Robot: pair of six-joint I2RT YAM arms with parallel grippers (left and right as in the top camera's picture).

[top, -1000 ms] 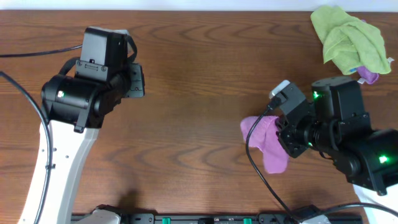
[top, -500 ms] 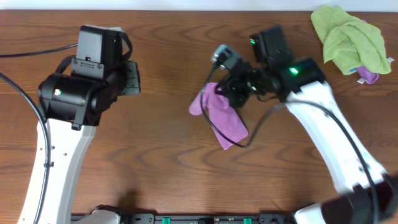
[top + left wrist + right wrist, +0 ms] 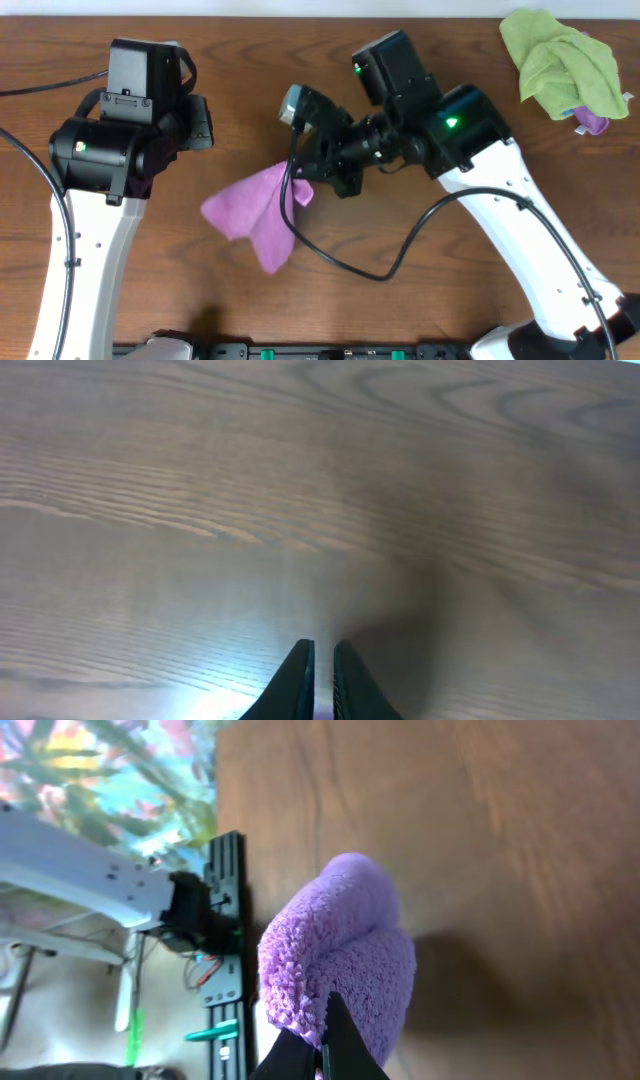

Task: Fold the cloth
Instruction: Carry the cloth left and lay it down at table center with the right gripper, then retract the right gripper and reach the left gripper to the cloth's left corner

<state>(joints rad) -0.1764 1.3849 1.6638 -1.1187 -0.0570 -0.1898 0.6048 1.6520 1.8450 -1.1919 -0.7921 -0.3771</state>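
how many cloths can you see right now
2 for certain: the purple microfibre cloth mid-table, held by the right pincer; the crumpled lime-green cloth in the far right corner. A purple scrap under its edge may be a third.

Wooden table (image 3: 300, 60): dark brown, with strong grain running side to side. You get the same grain close up in the left wrist view.

Far right corner of the table: a lime-green cloth (image 3: 562, 62), crumpled in a loose heap, not flat. A small purple scrap (image 3: 592, 122) pokes out from under its near right side, touching it. You cannot tell what it is.

Near edge of the table: a black rail (image 3: 330, 351) with green clips (image 3: 267, 353). Your right wrist view catches that rail too, past the table's edge, with a blurred, colourful backdrop beyond.
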